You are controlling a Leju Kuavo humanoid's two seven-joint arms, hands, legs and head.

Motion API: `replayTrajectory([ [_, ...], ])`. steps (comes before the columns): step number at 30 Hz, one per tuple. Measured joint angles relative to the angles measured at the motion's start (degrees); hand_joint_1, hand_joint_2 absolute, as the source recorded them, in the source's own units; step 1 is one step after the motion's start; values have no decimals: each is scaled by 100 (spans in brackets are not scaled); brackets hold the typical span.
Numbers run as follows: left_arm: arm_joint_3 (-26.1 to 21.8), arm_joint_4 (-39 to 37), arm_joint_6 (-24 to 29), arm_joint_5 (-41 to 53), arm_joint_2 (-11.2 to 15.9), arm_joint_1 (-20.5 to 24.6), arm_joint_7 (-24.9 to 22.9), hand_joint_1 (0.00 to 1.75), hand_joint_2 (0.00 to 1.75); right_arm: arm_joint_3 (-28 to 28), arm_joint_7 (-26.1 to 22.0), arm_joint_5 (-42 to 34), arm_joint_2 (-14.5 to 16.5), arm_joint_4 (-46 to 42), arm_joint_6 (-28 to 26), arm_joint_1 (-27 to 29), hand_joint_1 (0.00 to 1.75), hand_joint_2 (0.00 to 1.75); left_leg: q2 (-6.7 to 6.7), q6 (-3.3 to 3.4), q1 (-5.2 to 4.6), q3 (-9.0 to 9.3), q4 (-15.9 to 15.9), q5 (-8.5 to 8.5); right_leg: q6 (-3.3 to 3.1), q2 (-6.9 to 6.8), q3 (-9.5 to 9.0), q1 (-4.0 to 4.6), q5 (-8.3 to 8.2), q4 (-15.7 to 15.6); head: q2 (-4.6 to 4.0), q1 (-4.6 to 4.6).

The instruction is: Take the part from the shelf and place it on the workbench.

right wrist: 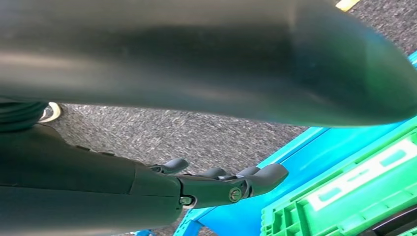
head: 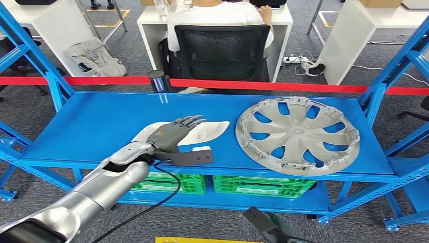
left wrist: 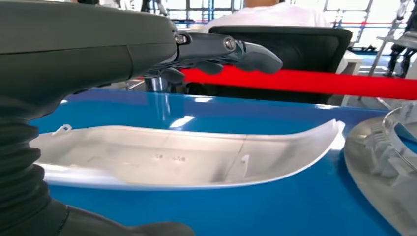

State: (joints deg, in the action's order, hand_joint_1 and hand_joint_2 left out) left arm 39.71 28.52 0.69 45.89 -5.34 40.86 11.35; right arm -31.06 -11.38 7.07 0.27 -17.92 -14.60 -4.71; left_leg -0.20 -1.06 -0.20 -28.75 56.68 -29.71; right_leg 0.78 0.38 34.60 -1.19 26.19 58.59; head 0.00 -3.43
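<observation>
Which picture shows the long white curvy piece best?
The left wrist view: the white part lies whole and close on the blue shelf. In the head view the left hand covers much of it. The right wrist view points at floor.

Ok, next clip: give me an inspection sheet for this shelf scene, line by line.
Surface: blue shelf top, glossy.
Job's things: white curved part lies on the shelf, hollow side up in the left wrist view.
Clutter: grey wheel cover beside the part; green crates on the lower shelf.
Hands: left hand over the part, fingers extended, no grasp evident; right hand hangs low beside the shelf frame, holds nothing.
Cables: black cable under the left arm.
Surroundings: red barrier tape; seated person behind.
</observation>
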Motion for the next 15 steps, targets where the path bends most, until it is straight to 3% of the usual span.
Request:
replayTrajectory([
  [15,-151,-82,37,-90,266,14,-193,0,175,142,28,37,-13,0,19,91,0,0,0,0,0,0,0,0,0,0,0,0,0,0,2,0],
])
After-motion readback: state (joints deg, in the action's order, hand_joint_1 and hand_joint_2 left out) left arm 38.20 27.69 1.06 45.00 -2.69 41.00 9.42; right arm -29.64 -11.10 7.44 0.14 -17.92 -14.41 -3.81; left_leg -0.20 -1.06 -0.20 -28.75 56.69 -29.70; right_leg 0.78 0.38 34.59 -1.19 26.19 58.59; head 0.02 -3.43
